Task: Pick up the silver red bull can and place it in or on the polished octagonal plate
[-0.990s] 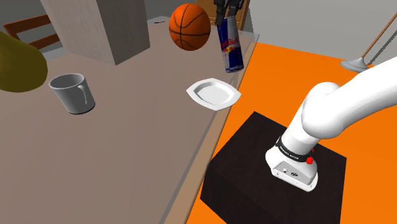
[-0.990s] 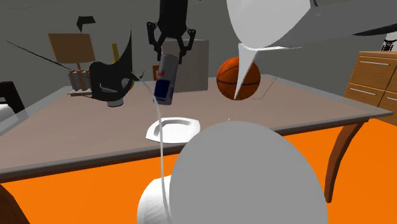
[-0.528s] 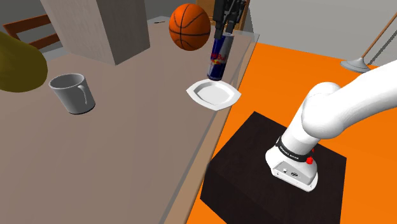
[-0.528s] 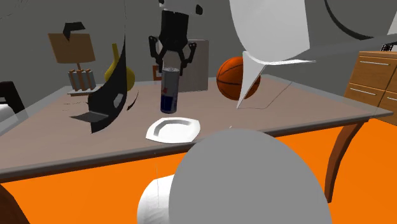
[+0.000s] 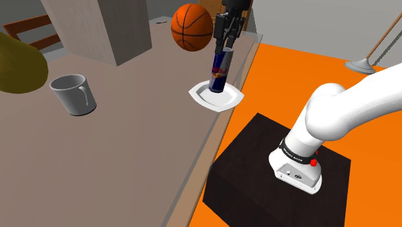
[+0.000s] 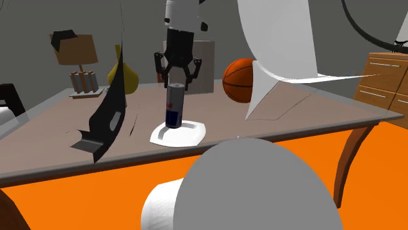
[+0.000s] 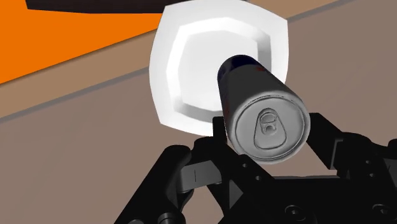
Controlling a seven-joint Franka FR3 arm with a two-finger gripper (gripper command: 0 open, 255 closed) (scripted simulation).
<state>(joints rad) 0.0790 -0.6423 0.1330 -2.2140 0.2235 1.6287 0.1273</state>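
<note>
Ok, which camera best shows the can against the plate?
The second exterior view: side-on, the upright can has its base down in the white plate. The shoulder view shows the same from above; the wrist view looks along the can at its lid.

On the wrist view the can point(image 7: 261, 102) hides its own base and part of the plate point(image 7: 167, 70), so it is perhaps touching, but I can't confirm. The shoulder view's left edge cuts off a yellow object point(image 5: 19, 64). In the second exterior view the arm point(image 6: 261, 189) blocks the table's point(image 6: 320, 110) near edge.
</note>
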